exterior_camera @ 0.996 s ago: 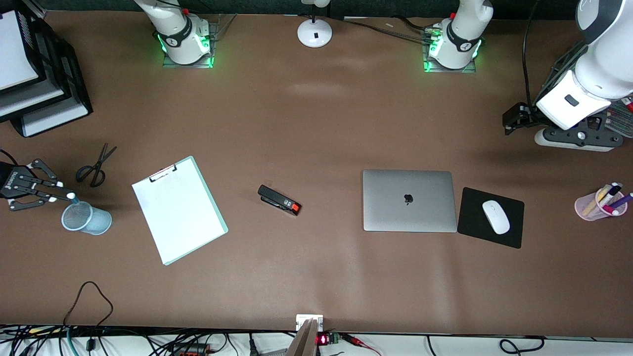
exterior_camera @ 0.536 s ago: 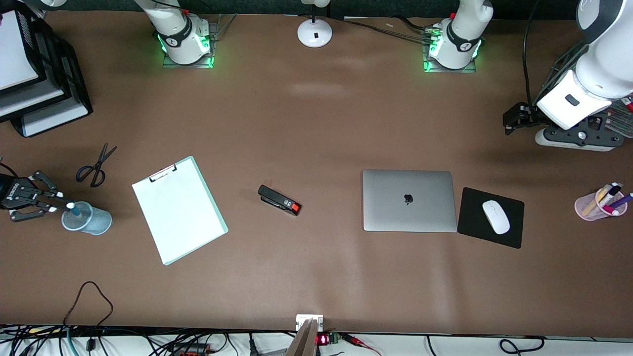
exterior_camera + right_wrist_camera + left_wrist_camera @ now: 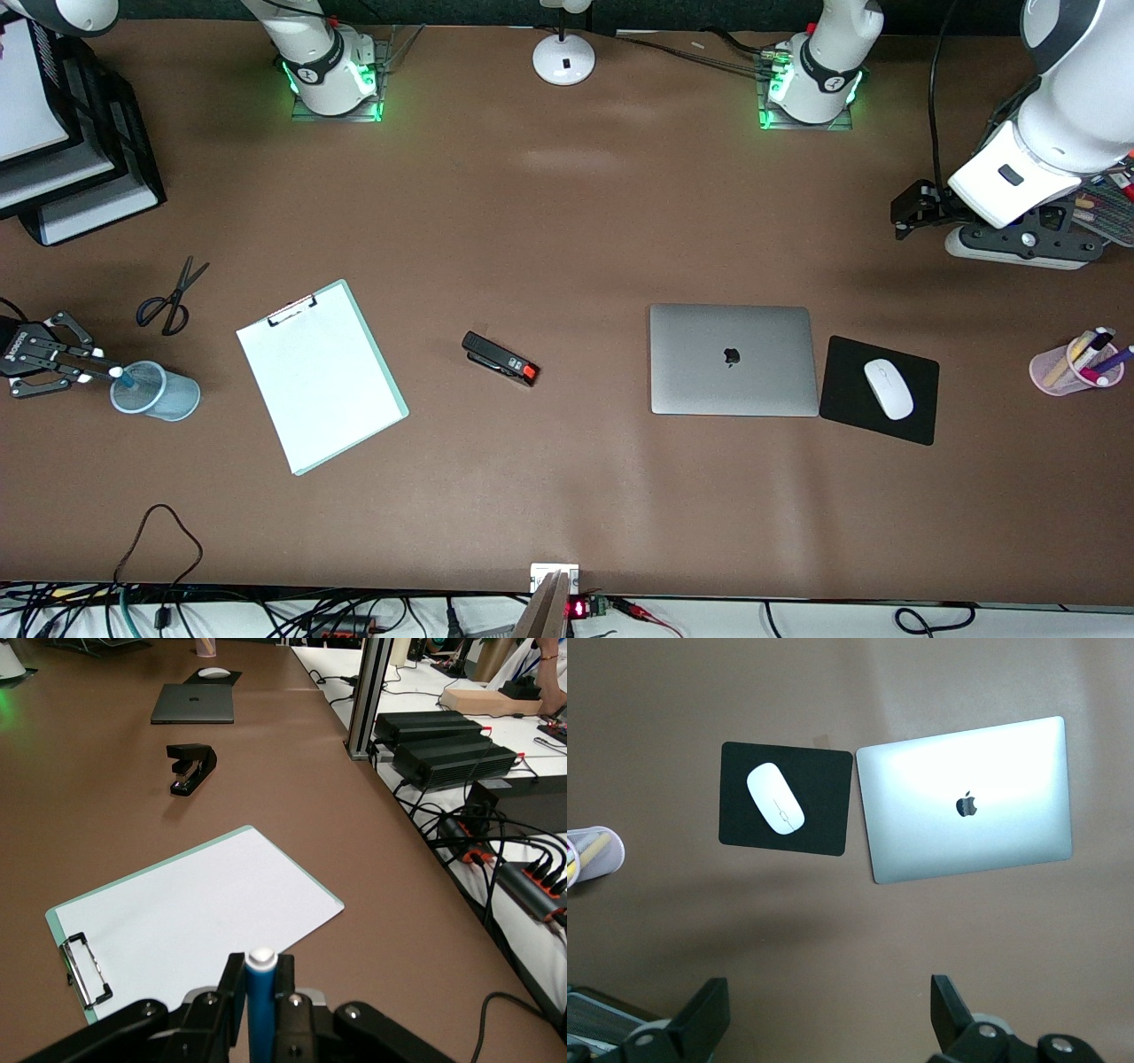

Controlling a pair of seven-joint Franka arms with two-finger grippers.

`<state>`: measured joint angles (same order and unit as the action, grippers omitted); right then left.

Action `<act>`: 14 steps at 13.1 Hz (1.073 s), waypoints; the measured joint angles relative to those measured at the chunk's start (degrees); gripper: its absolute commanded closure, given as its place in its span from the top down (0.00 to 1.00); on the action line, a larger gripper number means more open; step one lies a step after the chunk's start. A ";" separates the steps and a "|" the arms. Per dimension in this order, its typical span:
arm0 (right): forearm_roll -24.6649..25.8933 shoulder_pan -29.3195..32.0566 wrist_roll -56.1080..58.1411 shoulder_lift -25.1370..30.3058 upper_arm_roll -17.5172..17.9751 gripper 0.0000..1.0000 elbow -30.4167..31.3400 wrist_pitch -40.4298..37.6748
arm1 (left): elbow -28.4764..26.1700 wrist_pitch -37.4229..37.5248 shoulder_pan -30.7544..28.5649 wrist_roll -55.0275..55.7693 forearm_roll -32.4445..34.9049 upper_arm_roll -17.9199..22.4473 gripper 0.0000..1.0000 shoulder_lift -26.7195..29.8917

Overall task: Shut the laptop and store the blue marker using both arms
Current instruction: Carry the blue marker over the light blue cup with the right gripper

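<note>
at the frame's left edge the black right gripper (image 3: 99, 372) pinches the short blue marker (image 3: 121, 377) over a pale blue mesh cup (image 3: 156, 392); the slim silver laptop (image 3: 733, 359) lies closed at centre right; the black left gripper (image 3: 828, 1014) waits spread wide and empty at upper right.

Lots of desk clutter on the brown counter (image 3: 567, 221). A white mouse (image 3: 888, 388) sits on a black mouse pad (image 3: 917, 416), and a pink cup of pens (image 3: 1074, 363) stands by the left arm's end. Mid-counter there's a black stapler (image 3: 500, 358) (red tip), then a clipboard (image 3: 319, 376) lying at an angle. Scissors (image 3: 171, 296) and a blue mesh cup (image 3: 155, 391) are near the right arm's end, with black paper trays (image 3: 62, 133) in that corner. A white lamp base (image 3: 563, 58) is at the edge where the bases stand.
</note>
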<state>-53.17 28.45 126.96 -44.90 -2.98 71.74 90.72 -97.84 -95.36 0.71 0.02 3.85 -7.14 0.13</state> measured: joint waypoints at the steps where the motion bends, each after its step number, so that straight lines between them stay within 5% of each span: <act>1: 0.00 0.15 0.04 -0.62 0.00 0.03 -0.09 0.00 | 0.04 0.00 0.00 0.00 0.00 -0.27 1.00 0.00; 14: -0.02 1.79 0.66 -7.05 0.00 0.03 -3.12 1.36 | 0.48 0.10 0.03 0.06 0.02 -2.37 1.00 0.14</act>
<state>-53.19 30.24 127.62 -51.96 -2.98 68.63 92.08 -97.36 -95.26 0.74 0.08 3.86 -9.50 0.27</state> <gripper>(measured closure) 0.824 0.000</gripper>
